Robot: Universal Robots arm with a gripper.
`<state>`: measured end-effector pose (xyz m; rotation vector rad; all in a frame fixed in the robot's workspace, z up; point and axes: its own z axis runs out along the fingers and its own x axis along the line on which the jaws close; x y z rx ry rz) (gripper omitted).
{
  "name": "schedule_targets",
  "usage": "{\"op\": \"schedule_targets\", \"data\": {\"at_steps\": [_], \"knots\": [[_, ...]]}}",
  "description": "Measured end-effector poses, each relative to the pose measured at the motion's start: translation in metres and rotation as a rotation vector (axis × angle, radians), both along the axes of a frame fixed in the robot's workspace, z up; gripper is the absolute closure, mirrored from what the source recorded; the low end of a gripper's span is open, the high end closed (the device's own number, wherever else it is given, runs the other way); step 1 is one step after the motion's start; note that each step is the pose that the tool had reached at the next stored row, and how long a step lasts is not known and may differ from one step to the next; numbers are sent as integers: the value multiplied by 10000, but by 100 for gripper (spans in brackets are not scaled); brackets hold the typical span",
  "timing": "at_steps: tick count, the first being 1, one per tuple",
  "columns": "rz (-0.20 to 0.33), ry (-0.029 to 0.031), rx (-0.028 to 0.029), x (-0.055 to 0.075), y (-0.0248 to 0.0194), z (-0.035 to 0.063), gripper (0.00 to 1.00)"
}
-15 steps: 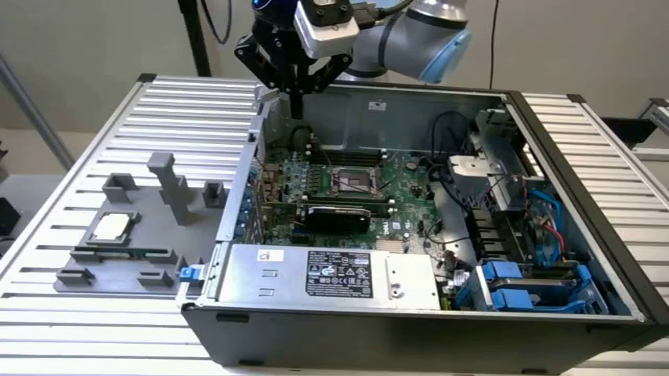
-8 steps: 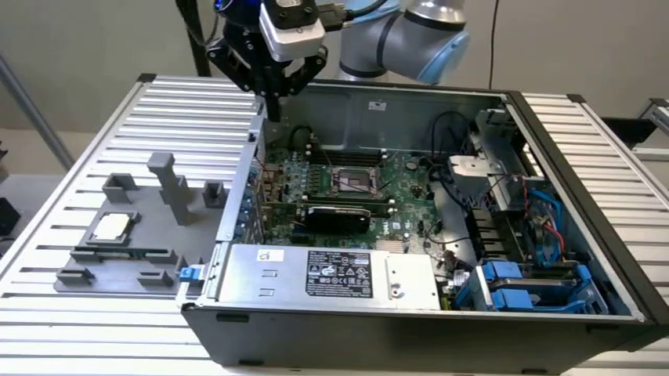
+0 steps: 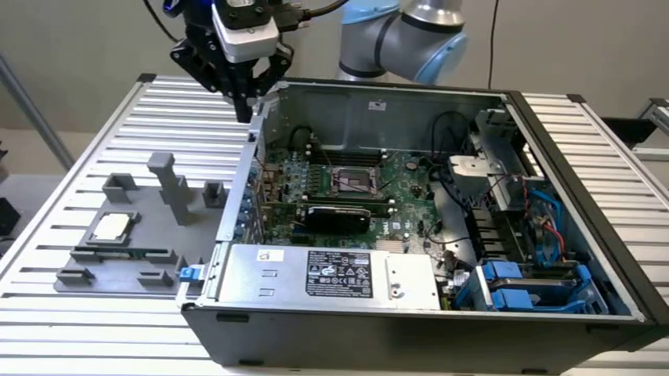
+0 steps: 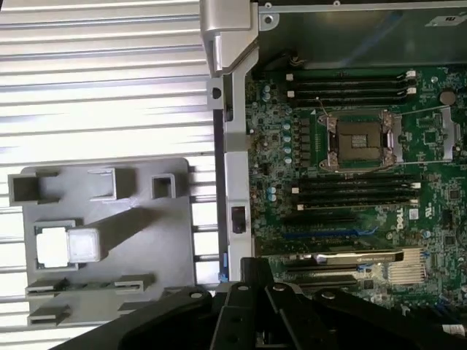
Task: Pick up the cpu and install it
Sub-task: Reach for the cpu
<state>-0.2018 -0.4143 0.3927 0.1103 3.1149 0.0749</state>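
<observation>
Exterior view: I read even, diffuse light from above, with only soft shadows beside the grey fixture (image 3: pixel 131 235) on the worktop (image 3: pixel 74 313). In the wrist view the worktop slats glare almost white and the cpu (image 4: pixel 51 246) top washes out. The case (image 3: pixel 366 110) interior looks dimmer, in shade.

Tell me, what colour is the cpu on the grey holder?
Silvery-white; the cpu shows best in the exterior view.

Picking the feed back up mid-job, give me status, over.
Black gripper shut, empty, above open computer case's edge. Small square silvery cpu in grey plastic holder, untouched. Green motherboard's socket empty. Tall grey post beside cpu.
</observation>
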Motion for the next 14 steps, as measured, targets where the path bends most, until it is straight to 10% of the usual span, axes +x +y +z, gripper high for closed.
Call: {"op": "schedule_targets", "data": {"at_steps": [14], "knots": [[1, -18, 2, -638, -100, -3, 89]]}}
